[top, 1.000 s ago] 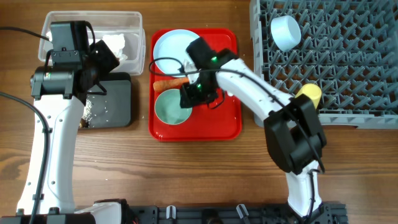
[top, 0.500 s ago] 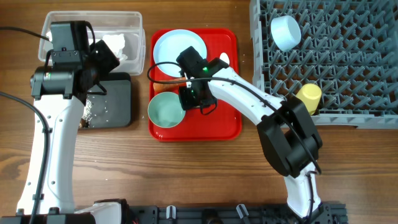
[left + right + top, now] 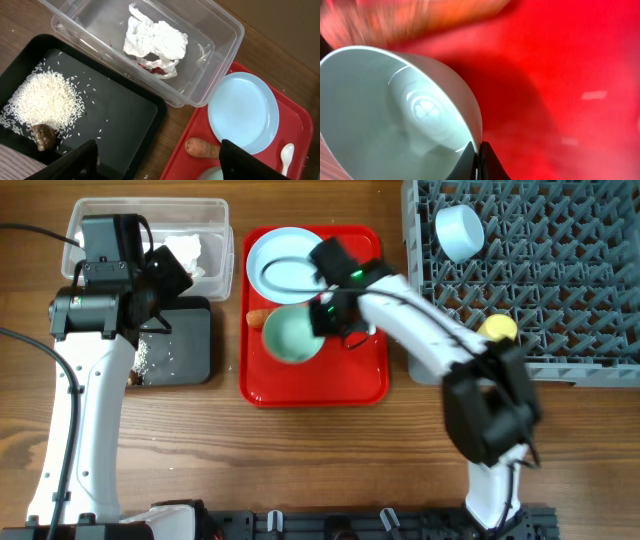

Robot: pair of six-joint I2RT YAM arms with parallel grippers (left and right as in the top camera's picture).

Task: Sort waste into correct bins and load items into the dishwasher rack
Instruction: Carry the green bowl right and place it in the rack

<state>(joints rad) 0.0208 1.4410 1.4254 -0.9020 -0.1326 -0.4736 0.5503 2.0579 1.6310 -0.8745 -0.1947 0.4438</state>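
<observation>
My right gripper [image 3: 325, 317] [image 3: 479, 156] is shut on the rim of a light-blue bowl [image 3: 292, 336] [image 3: 395, 110] over the red tray [image 3: 355, 375]. An orange carrot [image 3: 257, 318] [image 3: 202, 148] lies just left of the bowl, below the light-blue plate [image 3: 285, 265] [image 3: 243, 111]. A white spoon [image 3: 286, 155] rests on the tray's right side. My left gripper [image 3: 168, 278] [image 3: 159, 162] hangs open, holding nothing, over the edges of the clear tub and the black tray [image 3: 185, 345]. Rice [image 3: 45, 100] and a brown lump [image 3: 44, 136] lie in the black tray.
The clear tub [image 3: 215, 220] [image 3: 210, 75] holds a crumpled napkin [image 3: 155, 40] and a red wrapper [image 3: 152, 70]. The grey rack [image 3: 560, 290] at the right holds another light-blue bowl [image 3: 459, 230] and a yellow cup [image 3: 497, 328].
My right gripper has closed on the bowl's rim and carried it up and to the right on the red tray, covering the carrot's right part. The left arm has not moved.
</observation>
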